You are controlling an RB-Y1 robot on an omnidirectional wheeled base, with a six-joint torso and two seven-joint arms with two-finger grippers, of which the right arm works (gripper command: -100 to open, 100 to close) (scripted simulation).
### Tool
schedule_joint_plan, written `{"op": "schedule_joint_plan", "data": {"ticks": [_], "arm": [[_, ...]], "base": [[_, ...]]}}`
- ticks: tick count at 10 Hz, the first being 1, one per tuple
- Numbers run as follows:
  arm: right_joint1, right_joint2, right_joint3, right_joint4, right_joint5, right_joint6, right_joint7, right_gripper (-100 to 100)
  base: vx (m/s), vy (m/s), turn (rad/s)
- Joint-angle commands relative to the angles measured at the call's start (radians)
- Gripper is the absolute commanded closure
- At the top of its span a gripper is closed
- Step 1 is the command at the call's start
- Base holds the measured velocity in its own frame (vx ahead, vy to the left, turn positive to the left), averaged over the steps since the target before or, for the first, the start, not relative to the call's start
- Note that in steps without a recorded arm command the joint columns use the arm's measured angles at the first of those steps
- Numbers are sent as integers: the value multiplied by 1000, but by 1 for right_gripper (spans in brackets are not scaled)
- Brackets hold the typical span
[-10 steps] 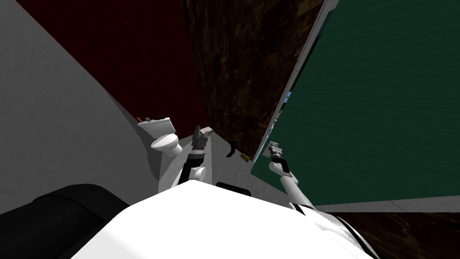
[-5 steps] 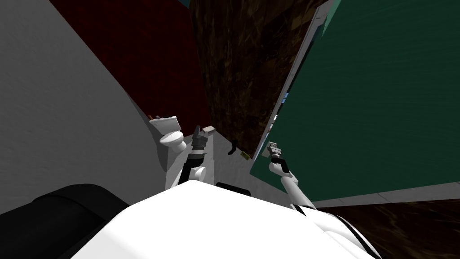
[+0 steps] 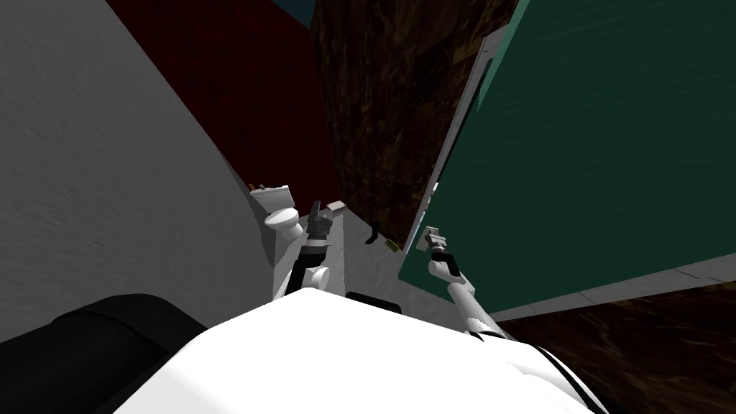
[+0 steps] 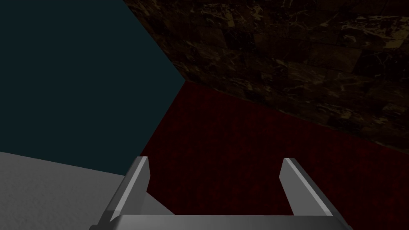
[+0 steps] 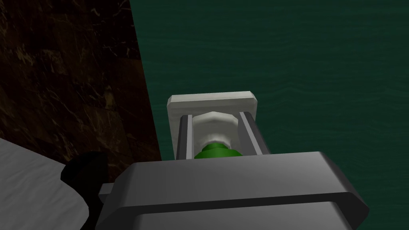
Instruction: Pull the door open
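A dark green door (image 3: 575, 144) fills the right side of the head view, swung away from its pale frame edge (image 3: 449, 144). My right gripper (image 3: 433, 236) is at the door's free edge, low down. In the right wrist view the right gripper (image 5: 213, 115) is shut on the door handle: a green knob (image 5: 217, 149) on a white neck, with a white plate (image 5: 211, 102) on the green door (image 5: 279, 52). Both fingers (image 5: 249, 129) press the handle's sides. My left gripper (image 3: 317, 210) is raised in front of me; in its wrist view the left gripper (image 4: 215, 160) stands open, holding nothing.
A white toilet (image 3: 282, 212) stands against the grey wall (image 3: 108, 180) on my left. A small white box (image 3: 335, 208) and a black hook-shaped thing (image 3: 371, 234) lie on the pale floor ahead. A dark marbled wall (image 3: 388, 108) and a dark red wall (image 3: 237, 86) close the far end.
The door has swung further toward me with my right gripper still on its handle. The whole head view has turned, so the toilet and walls sit further right.
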Motion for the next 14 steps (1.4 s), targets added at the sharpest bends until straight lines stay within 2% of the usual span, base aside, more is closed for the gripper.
{"op": "schedule_joint_plan", "data": {"ticks": [1,4,6,7,14], "arm": [[-3,9,32,8,10,0,-11,100],[12,32,82,-34,28,18,-15,100],[12,32,82,-34,28,18,-15,100],[18,41,99,-49,35,24,-17,100],[39,71,165,-105,59,47,-22,100]], "base": [[-66,-20,-64],[-58,-43,-56],[-49,-38,4],[-41,-35,-38],[-77,-79,-22]]}}
